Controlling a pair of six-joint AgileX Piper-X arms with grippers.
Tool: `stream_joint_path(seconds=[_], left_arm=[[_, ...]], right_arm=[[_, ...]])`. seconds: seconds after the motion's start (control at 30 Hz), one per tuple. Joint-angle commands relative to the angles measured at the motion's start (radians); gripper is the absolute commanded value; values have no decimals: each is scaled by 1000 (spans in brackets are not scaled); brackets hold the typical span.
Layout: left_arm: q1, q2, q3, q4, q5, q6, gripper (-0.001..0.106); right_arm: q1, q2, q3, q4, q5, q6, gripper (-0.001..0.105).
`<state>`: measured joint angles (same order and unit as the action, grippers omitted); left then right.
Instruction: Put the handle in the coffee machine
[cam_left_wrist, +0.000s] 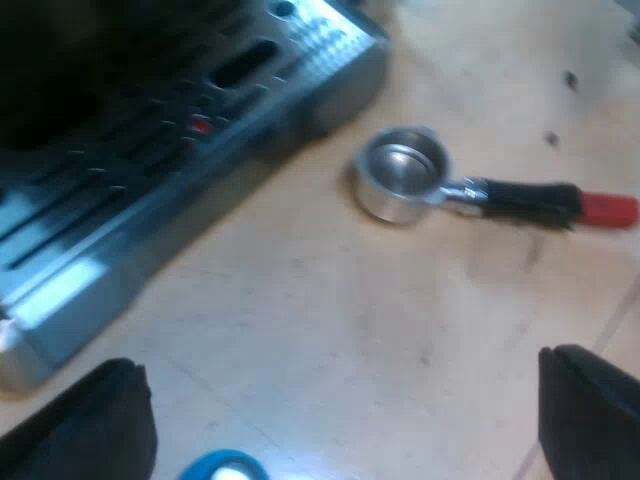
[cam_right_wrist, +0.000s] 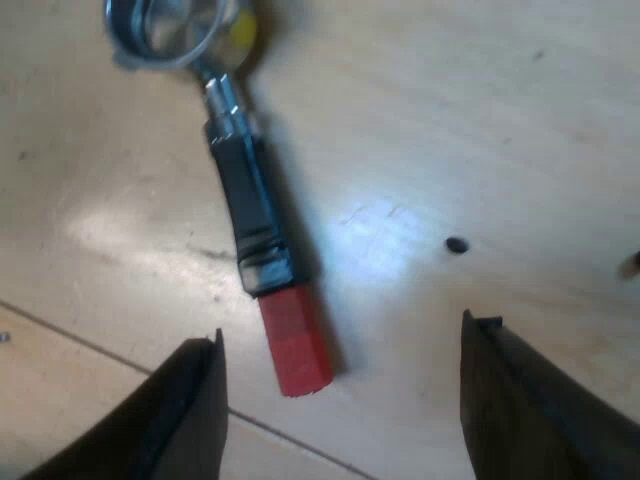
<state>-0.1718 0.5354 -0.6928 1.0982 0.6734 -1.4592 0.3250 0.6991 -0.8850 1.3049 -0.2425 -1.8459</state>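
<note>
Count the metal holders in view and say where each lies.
1. The metal holder lies loose on the table, apart from the espresso machine, with its red handle end toward the open right gripper. Others could be hidden from these cameras.

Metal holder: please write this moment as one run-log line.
holder: loose on table near machine | left gripper: open, empty | right gripper: open, above red end | task: holder not yet inserted

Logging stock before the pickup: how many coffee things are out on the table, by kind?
Espresso machine: 1
Metal holder: 1
Blue tamper, partly seen: 1
Total: 3
</note>
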Motion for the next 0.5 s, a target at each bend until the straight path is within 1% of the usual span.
stream_joint_path(seconds=[0.03,0.1,0.13,0.23,0.3,0.4,0.47,0.5], left_arm=[[-64,30,-6,-4,14,1,80],[-100,50,-6,-6,14,4,80],[-125,65,-6,-5,14,5,80],[-177,99,-6,-10,-5,27,80],[-198,114,-6,-21,-19,43,80],[-225,145,-6,-54,-25,55,80],[-243,170,-6,-88,-25,54,80],[-248,178,-6,-95,-25,54,80]], right_arm=[[58,35,-11,9,12,38,54],[94,58,-11,9,41,64,54],[118,74,-11,9,73,87,54],[165,106,-11,9,143,124,53],[187,125,-11,9,152,126,49],[216,158,-11,6,158,153,28],[221,188,-11,-2,158,188,9],[222,200,-11,-4,158,193,4]])
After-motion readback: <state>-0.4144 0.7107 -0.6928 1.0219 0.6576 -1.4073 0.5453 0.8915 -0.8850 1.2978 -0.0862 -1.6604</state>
